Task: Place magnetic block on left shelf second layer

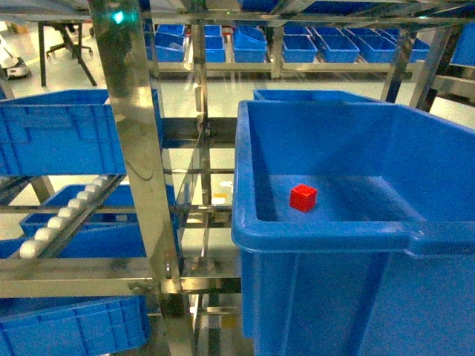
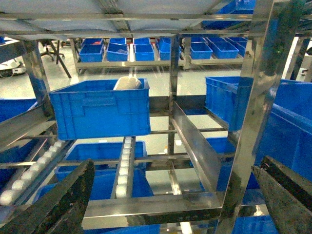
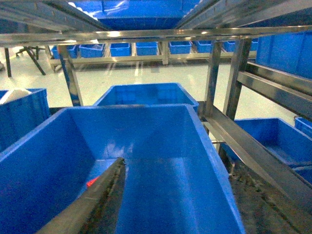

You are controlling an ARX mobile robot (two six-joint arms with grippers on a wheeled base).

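The magnetic block (image 1: 303, 198) is a small red cube lying on the floor of a large blue crate (image 1: 252, 185) at the right of the head view. Neither gripper shows in that view. In the right wrist view only a red sliver of the block (image 3: 92, 182) peeks out beside the left finger (image 3: 105, 195). My right gripper (image 3: 178, 163) is open and empty, over that crate's right side. The left shelf second layer holds a deep blue crate (image 1: 67, 130) (image 2: 100, 107) above white-roller rails (image 2: 126, 163). My left gripper (image 2: 176, 165) is open and empty, facing the rack.
A shiny perforated upright (image 1: 137, 141) stands between the left rack and the block's crate. A steel crossbar (image 2: 156, 207) runs close in front of the left fingers. More blue crates sit on lower levels (image 1: 74, 322) and on far racks (image 1: 297, 46).
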